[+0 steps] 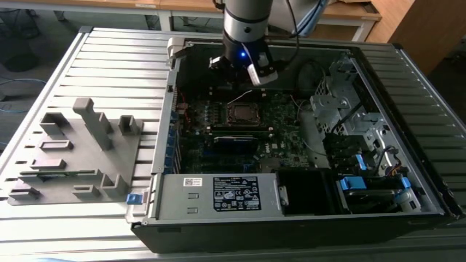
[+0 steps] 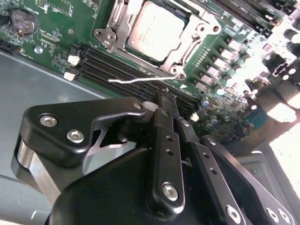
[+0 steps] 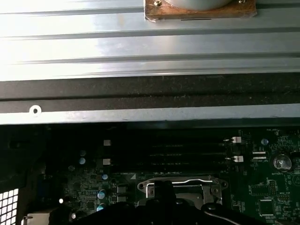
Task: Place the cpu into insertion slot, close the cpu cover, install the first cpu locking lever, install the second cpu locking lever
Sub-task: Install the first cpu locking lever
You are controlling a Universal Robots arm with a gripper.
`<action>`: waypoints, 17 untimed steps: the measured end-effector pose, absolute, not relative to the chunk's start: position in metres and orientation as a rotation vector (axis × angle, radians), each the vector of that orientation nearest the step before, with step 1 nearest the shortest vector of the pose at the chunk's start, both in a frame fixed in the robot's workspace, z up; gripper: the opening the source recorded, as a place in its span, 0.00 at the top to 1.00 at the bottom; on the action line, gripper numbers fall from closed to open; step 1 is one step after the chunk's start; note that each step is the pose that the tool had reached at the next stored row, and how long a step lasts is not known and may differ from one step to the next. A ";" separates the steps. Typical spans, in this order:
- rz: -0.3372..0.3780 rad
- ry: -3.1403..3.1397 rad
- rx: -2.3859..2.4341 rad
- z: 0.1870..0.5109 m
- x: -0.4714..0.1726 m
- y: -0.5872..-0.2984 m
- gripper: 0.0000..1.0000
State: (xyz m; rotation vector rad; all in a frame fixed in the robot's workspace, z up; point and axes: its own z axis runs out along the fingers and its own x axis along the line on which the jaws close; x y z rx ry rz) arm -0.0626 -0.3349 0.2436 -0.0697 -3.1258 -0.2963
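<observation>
The cpu [image 2: 157,29], a flat square chip with a dull grey top, lies in the insertion slot [image 1: 242,113] on the green motherboard. The silvery cpu cover [image 2: 201,29] lies flat around it as a frame. One thin wire locking lever [image 2: 140,79] stands free, reaching out over the black memory slots [image 2: 126,65]. My gripper [image 2: 166,96] hangs just above and beside the socket, its black fingers together with nothing between them. In the exterior view the gripper [image 1: 243,82] is over the far side of the socket. In the first wrist view the socket [image 3: 180,190] has a metal bar along its edge.
The open computer case rests on a slatted metal table. A grey fixture tray [image 1: 73,158] lies at the exterior view's left. The power supply box [image 1: 218,194] fills the case's near side, and a drive cage [image 1: 342,109] with cables stands at the exterior view's right. A coin battery [image 2: 21,21] sits on the board.
</observation>
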 end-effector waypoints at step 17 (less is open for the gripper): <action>-0.293 -3.126 -0.070 0.230 -0.051 -0.322 0.89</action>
